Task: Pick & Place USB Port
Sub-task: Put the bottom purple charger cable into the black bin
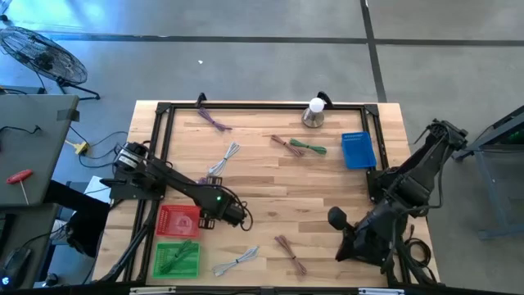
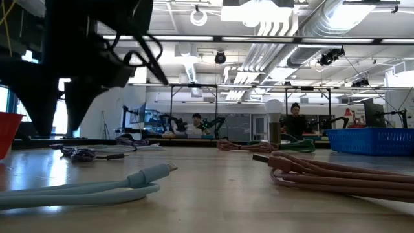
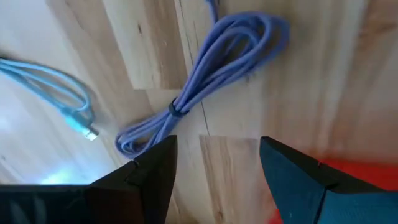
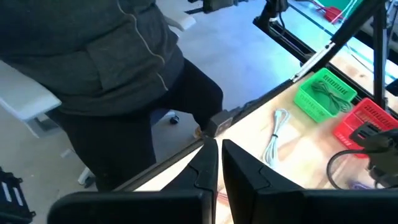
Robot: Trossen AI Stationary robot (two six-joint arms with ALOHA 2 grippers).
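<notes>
High view: left gripper (image 1: 237,215) reached over the table's near-left part, just right of the red basket (image 1: 174,220).
Left claw: released; in its wrist view the two dark fingers (image 3: 149,177) stood apart with bare wood between them, holding nothing.
Purple cable (image 3: 211,68): a tied coil lying flat on the wood just ahead of the left fingers, not touched by them; in the high view it was hidden under the gripper.
Light-blue cable (image 3: 59,93): beside the purple one, its plug end pointing toward it, apart from the fingers.
Red basket edge: showed at the corner of the left wrist view, next to one finger.
Green basket (image 1: 177,259): just nearer the table's front than the red one, with a green cable inside.
Blue basket (image 1: 358,150): far right of the table, well apart from the left arm.
Other cables: pale one (image 1: 237,260) and pink one (image 1: 290,254) near the front edge; more bundles lay toward the far side.
Right gripper (image 4: 219,163): waited at the near-right edge of the table, clenched, fingers nearly together and empty.
Person (image 4: 112,68): in a grey top, seated beyond the table edge in the right wrist view.
</notes>
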